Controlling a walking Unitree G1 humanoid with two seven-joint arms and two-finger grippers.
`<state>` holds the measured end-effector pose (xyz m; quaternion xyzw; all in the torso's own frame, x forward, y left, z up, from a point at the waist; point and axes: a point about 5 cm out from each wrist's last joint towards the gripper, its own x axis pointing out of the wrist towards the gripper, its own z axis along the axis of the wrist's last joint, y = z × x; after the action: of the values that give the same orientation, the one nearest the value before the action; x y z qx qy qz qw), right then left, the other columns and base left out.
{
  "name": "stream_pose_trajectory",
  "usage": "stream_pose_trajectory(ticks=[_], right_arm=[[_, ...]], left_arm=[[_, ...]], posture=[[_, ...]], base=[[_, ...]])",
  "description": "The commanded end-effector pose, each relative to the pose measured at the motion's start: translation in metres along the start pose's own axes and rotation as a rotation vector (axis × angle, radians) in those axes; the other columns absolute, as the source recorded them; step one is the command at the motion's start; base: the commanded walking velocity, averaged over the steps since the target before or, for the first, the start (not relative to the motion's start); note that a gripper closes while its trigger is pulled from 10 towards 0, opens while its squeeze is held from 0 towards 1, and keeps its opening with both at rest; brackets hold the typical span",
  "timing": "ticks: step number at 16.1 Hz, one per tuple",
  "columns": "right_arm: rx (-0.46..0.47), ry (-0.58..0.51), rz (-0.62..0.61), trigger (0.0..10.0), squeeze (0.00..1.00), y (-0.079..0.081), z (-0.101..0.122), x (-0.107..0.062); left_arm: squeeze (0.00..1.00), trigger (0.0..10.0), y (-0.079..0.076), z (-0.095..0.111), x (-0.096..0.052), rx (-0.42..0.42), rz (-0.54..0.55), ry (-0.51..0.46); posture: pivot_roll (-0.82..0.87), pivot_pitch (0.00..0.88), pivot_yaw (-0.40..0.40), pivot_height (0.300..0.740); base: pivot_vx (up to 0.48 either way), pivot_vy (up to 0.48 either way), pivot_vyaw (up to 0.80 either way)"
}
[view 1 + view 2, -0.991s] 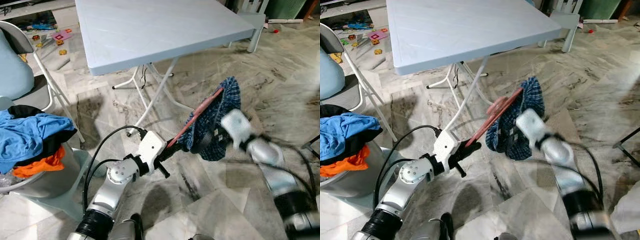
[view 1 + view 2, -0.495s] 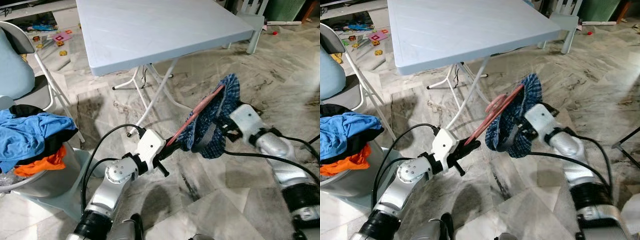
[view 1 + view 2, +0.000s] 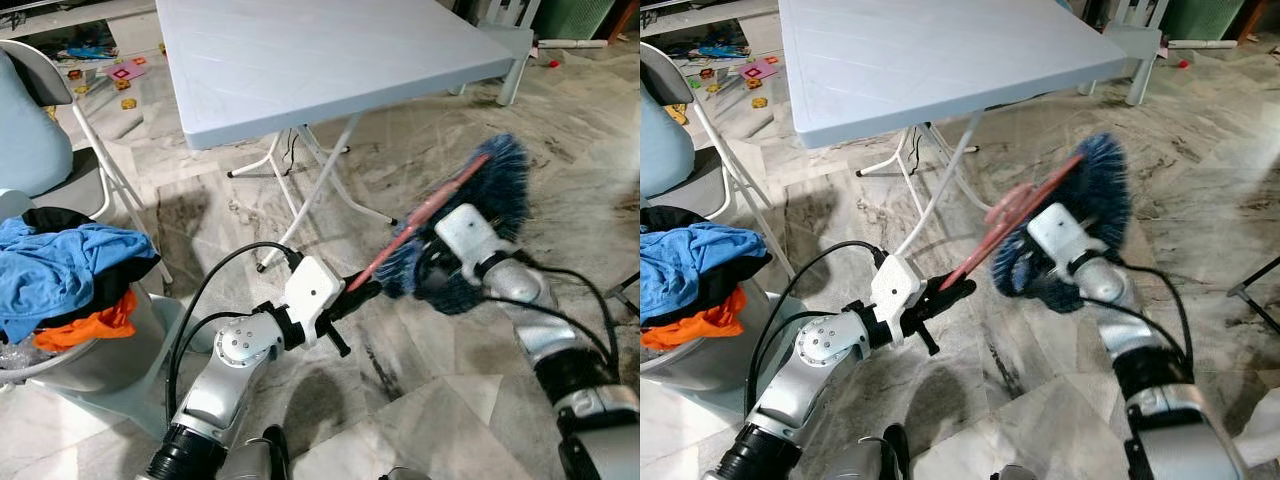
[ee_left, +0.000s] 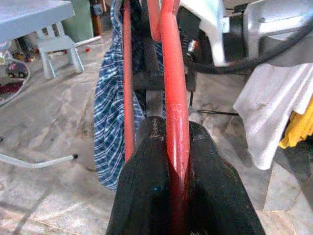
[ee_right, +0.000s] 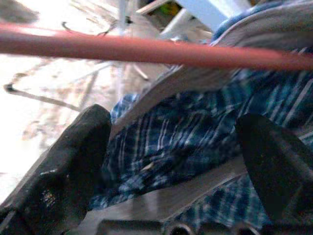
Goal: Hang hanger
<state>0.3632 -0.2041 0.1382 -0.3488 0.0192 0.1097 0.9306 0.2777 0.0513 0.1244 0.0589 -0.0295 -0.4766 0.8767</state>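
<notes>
Red plastic hanger [image 3: 420, 222], pinched in the closed left gripper [image 3: 352, 293] in front of the table's near edge, carries a blue plaid cloth [image 3: 490, 230] the open right gripper [image 5: 171, 161] straddles; blurred swinging could shake it off.

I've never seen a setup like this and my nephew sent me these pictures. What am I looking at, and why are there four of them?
This is a walking household robot. Two pictures come from cameras in its head, looking down at its own silver arms; the other two come from cameras on each wrist, looking along that arm's black fingers.

The left gripper is shut on the end of a red hanger that carries a blue checked shirt. The right gripper, fingers apart, is up against the shirt. It is blurred in the head views, so it is probably moving.

Behind stands a pale blue folding table with a bare top. At left, a basket holds a pile of clothes.
</notes>
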Motion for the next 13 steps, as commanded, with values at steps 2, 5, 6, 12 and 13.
stream_pose_trajectory(ticks=[2, 5, 6, 12, 13], right_arm=[[0.02, -0.027, 0.045, 10.0, 0.0, 0.002, 0.002, -0.002], [0.072, -0.092, 0.265, 10.0, 0.0, 0.02, 0.001, -0.014], [0.075, -0.097, 0.338, 10.0, 0.0, 0.024, -0.003, -0.022], [0.124, 0.003, 0.352, 10.0, 0.0, -0.005, -0.034, -0.051], [0.14, 0.016, 0.297, 10.0, 0.0, -0.01, -0.035, -0.049]], left_arm=[[0.0, 0.0, 0.001, 0.002, -0.005, 0.001, 0.011, -0.008], [0.0, 0.0, 0.004, -0.003, -0.006, -0.003, 0.036, 0.011], [0.0, 0.0, 0.005, -0.003, -0.005, -0.004, 0.046, 0.01], [0.0, 0.0, 0.015, -0.002, -0.008, 0.0, 0.102, 0.011], [0.0, 0.0, 0.014, -0.002, -0.008, 0.0, 0.098, 0.009]], posture=[[-0.05, 0.155, 0.001, 0.74], [-0.06, 0.159, 0.002, 0.74], [-0.06, 0.159, 0.002, 0.74], [-0.07, 0.16, 0.007, 0.74], [-0.07, 0.159, 0.009, 0.74]], base=[[0.0, 0.0, 0.0], [0.0, 0.0, 0.0], [0.0, 0.0, 0.0], [0.0, 0.0, 0.0], [0.0, 0.0, 0.0]])
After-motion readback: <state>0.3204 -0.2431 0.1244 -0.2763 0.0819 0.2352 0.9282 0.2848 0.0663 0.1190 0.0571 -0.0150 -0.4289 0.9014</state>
